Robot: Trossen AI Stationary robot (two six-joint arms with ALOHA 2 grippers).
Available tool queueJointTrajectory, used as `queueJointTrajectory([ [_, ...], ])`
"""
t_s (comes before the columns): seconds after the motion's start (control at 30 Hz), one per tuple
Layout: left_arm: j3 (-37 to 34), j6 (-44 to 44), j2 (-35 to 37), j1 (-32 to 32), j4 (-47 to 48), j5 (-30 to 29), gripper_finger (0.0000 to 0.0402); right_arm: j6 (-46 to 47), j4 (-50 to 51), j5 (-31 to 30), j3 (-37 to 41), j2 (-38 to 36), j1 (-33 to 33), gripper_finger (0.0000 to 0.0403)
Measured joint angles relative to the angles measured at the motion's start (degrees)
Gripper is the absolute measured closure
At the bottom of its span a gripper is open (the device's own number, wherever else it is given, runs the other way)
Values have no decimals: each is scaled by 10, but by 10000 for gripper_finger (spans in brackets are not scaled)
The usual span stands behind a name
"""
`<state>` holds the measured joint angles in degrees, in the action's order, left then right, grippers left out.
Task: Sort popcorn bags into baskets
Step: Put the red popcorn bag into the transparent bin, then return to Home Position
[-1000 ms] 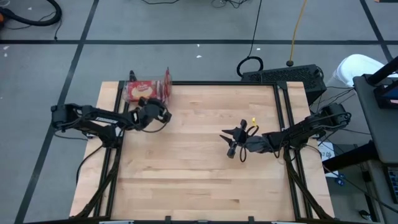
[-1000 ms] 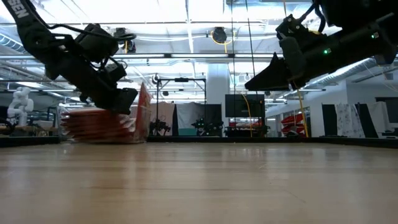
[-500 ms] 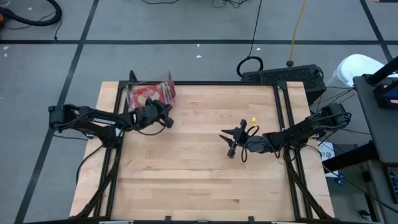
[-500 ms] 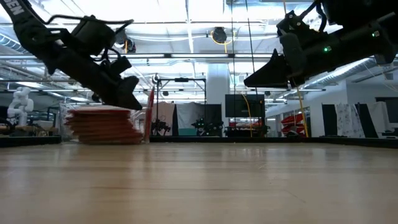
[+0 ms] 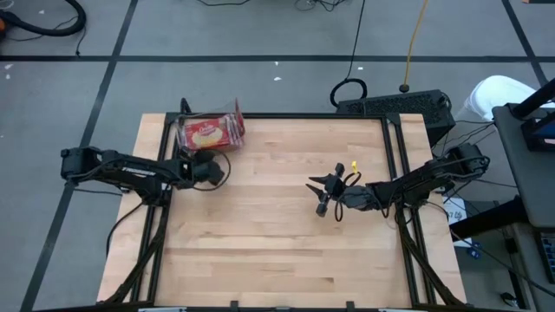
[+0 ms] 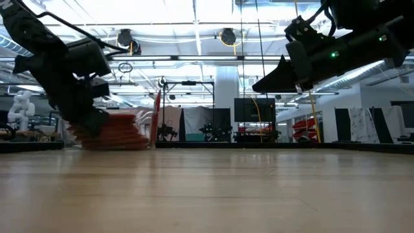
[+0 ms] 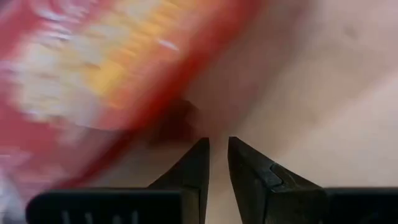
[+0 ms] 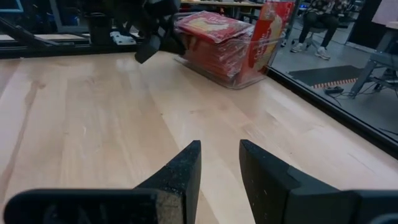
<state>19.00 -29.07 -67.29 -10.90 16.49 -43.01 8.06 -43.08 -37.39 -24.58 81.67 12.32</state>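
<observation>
The popcorn bags lie stacked flat in the clear bin at the table's far left corner, the top one showing its yellow picture. One red packet stands on edge against the bin's right wall. The stack also shows in the low view and the right wrist view. My left gripper hovers just near of the bin, low over the wood, fingers a narrow gap apart and empty. My right gripper waits in the air right of the table's middle, slightly open and empty.
Bare wood spreads between the two arms and toward the near edge. Black frame rails run along the table's left and right sides. Cables and a dark box lie on the floor beyond the far edge.
My left gripper has drawn back from over the bin toward the near-left and dropped lower. The bin has turned a little on the table, and the stack's top packet now lies uncovered. The right arm has kept still.
</observation>
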Motion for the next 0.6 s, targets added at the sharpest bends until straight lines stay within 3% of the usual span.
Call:
queueJointTrajectory([
  [0.37, 0, -17, -1, -53, 70, -35, 337, -43, 2, 15, 0, 0, -1, 298],
  [0.6, 0, -8, 7, -9, 1, 56, 337, -81, 7, 17, 0, -7, 0, 298],
])
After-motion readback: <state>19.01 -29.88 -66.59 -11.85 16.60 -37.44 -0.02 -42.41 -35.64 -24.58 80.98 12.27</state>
